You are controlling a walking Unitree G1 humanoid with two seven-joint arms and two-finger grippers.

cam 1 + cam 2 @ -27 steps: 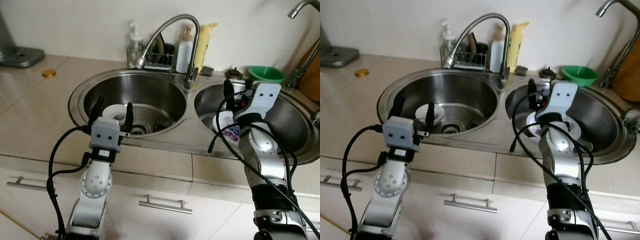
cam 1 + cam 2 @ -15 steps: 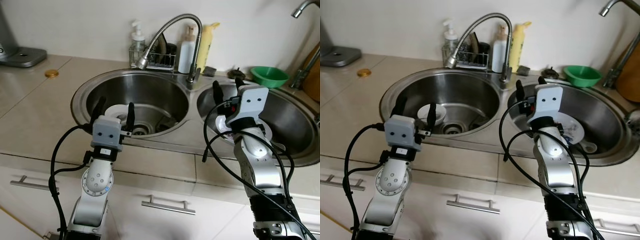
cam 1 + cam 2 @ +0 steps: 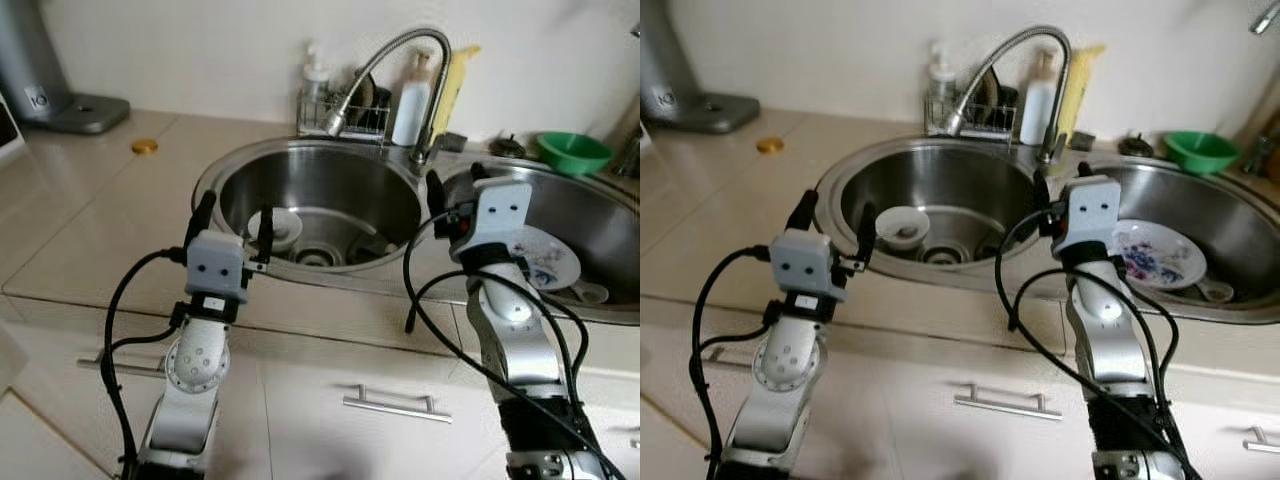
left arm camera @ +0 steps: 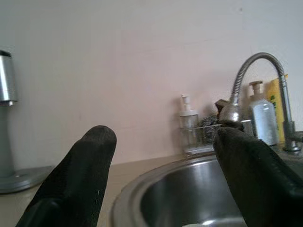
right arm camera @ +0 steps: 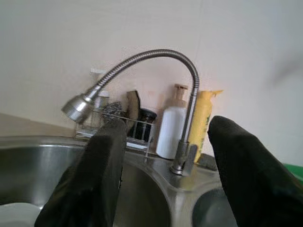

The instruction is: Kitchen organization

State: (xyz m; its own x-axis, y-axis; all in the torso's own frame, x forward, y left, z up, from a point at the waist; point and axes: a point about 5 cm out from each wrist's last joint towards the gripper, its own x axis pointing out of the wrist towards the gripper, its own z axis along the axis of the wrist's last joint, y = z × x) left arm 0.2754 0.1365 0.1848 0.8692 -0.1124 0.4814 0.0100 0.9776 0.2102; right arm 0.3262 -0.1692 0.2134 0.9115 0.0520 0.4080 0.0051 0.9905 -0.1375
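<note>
A double steel sink (image 3: 400,280) is set in the beige counter in front of me. A small white bowl (image 3: 277,226) sits in the left basin (image 3: 940,195). A white plate with a blue and purple pattern (image 3: 1158,253) lies in the right basin (image 3: 1230,215), a white spoon (image 3: 1213,291) beside it. My left gripper (image 3: 233,216) is open and empty, raised over the near rim of the left basin. My right gripper (image 3: 452,186) is open and empty above the divider between the basins, pointing at the gooseneck tap (image 5: 142,66).
Behind the sink stand a wire rack with scrubbers (image 3: 355,108), a soap pump (image 3: 315,75), a white bottle (image 3: 408,90) and a yellow bottle (image 3: 450,85). A green bowl (image 3: 573,152) sits at the back right. A gold lid (image 3: 145,146) and a steel appliance (image 3: 55,75) are on the left counter.
The camera has swung left, so the whole scene shifted right. My right gripper has moved left, from over the right basin to above the divider. The left gripper has also moved a little left.
</note>
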